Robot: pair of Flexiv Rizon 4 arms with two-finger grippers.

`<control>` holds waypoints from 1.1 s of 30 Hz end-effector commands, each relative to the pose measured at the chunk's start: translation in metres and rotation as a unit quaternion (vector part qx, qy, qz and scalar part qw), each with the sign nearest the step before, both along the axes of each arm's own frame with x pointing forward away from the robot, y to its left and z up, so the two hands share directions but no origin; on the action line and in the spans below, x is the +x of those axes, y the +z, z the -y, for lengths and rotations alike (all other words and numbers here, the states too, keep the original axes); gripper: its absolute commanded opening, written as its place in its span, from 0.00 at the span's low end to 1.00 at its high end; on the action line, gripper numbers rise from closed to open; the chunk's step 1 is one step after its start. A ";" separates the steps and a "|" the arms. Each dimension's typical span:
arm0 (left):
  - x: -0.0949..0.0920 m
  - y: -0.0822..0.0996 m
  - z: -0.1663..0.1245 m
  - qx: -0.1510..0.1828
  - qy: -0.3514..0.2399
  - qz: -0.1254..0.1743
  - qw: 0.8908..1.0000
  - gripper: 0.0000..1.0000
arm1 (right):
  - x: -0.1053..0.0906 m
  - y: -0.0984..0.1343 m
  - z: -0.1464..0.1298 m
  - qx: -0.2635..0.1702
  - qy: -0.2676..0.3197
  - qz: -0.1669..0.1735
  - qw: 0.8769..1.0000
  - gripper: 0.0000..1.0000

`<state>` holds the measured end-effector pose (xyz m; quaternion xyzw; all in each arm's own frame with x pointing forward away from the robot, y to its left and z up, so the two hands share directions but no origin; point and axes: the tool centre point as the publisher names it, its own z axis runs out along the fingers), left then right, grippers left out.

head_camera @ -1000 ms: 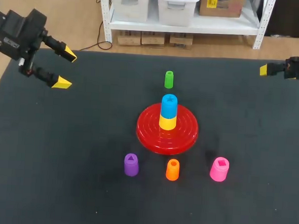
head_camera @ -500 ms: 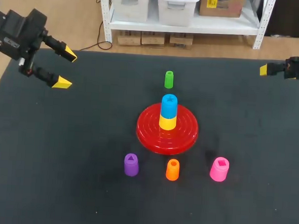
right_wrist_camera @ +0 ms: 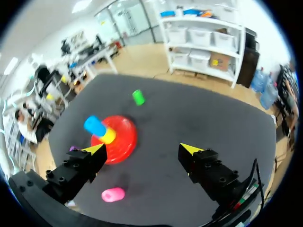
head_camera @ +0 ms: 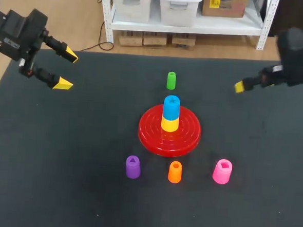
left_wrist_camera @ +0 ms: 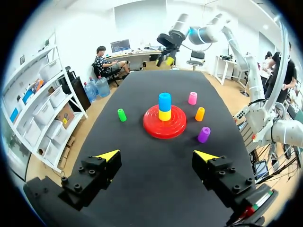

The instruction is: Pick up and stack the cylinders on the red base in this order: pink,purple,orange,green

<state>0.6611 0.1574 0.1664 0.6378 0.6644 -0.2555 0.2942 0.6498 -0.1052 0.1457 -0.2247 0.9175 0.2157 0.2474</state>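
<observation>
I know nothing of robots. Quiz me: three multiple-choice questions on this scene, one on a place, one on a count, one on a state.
1. Where is the green cylinder, relative to the red base? A) on it B) beyond it, apart C) touching its front
2. How many cylinders are stacked on the base? A) none B) two C) four
3. The left gripper is: A) open, empty B) shut on a cylinder C) hidden
Answers: 1 B, it stands alone past the base; 2 B, blue on yellow; 3 A, it gapes, nothing held.
</observation>
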 end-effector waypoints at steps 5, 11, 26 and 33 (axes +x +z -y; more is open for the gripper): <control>-0.001 -0.001 -0.001 -0.001 0.000 0.002 1.000 1.00 | -0.100 -0.007 -0.075 -0.211 0.094 -0.032 0.972 1.00; -0.001 -0.001 -0.001 -0.001 0.000 0.002 1.000 1.00 | -0.149 -0.040 -0.082 -0.272 0.085 -0.057 0.957 1.00; -0.001 -0.001 -0.001 -0.001 0.000 0.002 1.000 1.00 | -0.179 -0.083 -0.065 -0.325 -0.008 -0.108 0.940 1.00; -0.001 -0.001 -0.001 -0.001 0.000 0.002 1.000 1.00 | -0.171 -0.096 -0.048 -0.270 -0.072 -0.135 0.951 1.00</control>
